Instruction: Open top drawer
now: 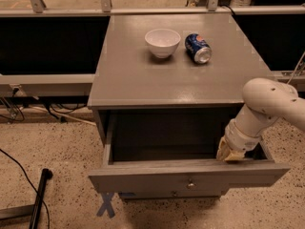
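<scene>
The top drawer of the grey cabinet stands pulled out toward the camera, its inside dark and empty as far as it shows. A small round metal knob sits at the centre of its front. My gripper reaches down from the white arm at the right, its tan tip resting at the top edge of the drawer front, near the right end. A lower drawer's knob peeks out under the open one.
On the cabinet top stand a white bowl and a blue can lying on its side. A blue X of tape marks the speckled floor. A black pole and cables lie at the left.
</scene>
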Available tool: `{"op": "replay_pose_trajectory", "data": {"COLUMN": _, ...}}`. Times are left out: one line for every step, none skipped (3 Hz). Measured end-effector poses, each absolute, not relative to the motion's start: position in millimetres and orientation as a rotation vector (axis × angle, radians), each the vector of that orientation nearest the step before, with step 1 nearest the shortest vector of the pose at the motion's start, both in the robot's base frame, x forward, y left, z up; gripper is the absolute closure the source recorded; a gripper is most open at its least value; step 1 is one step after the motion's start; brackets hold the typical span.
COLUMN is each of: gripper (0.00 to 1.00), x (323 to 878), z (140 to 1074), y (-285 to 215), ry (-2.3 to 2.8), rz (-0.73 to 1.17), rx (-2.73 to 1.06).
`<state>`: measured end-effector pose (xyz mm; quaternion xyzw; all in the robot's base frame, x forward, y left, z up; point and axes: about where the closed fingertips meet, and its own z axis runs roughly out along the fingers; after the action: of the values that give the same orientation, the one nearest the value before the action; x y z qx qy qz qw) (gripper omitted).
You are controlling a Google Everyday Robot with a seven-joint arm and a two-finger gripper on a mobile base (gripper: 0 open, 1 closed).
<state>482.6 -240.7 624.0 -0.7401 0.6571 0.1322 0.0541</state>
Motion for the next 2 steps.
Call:
{"op": "replay_pose_trajectory", "data": {"gripper": 1.00, "x": 448.1, "z": 632.0, "y": -240.4, "ry": 1.998, "rz": 0.548, "rx": -2.257}}
{"op": "replay_pose_trajectory", "data": {"gripper": 1.00, "x": 421.6, "z": 640.5, "y": -244.4, "ry": 2.017, "rz": 0.639, "rx": -2.271}}
